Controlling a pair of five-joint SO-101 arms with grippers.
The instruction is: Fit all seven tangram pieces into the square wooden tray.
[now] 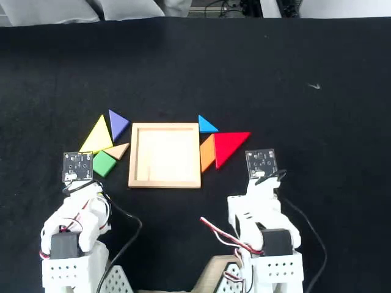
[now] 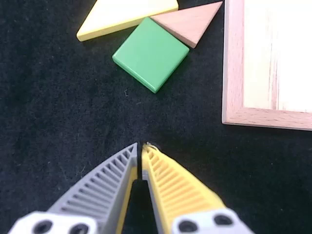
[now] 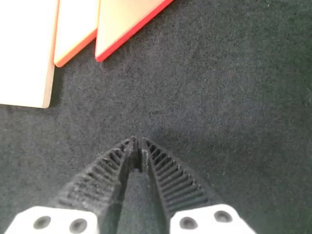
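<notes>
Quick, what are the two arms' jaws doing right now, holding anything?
Left gripper: jaws closed, holding nothing.
Right gripper: jaws closed, holding nothing.

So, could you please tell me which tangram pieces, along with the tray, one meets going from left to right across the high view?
In order: large yellow triangle → green square → small wooden-coloured triangle → purple triangle → square wooden tray → small blue triangle → orange parallelogram → large red triangle.
</notes>
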